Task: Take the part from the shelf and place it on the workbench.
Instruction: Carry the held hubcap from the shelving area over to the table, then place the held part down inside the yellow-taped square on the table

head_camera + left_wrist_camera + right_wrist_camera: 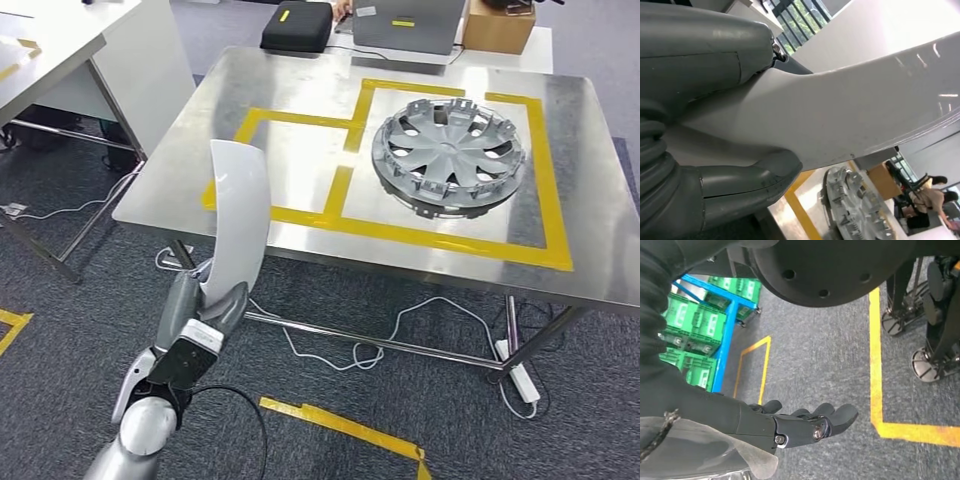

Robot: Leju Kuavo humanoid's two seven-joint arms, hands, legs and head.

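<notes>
My left hand point(198, 318) grips the lower end of a curved white panel part point(238, 215), which stands upright in front of the steel workbench point(196, 120), near its left front corner. In the left wrist view the part point(851, 105) runs between my thumb point(708, 45) and fingers point(749, 182). A grey wheel cover point(448, 152) lies inside the right yellow-taped square on the bench; the left taped square point(302, 165) holds nothing. My right hand point(810, 422) hangs over the carpet with its fingers stretched out and nothing in them.
A black case point(297, 25), a laptop point(407, 22) and a cardboard box point(498, 25) sit on a table behind the bench. A white desk point(83, 50) stands at left. Cables and a power strip point(521, 378) lie under the bench. A blue rack with green bins point(704, 325) stands behind.
</notes>
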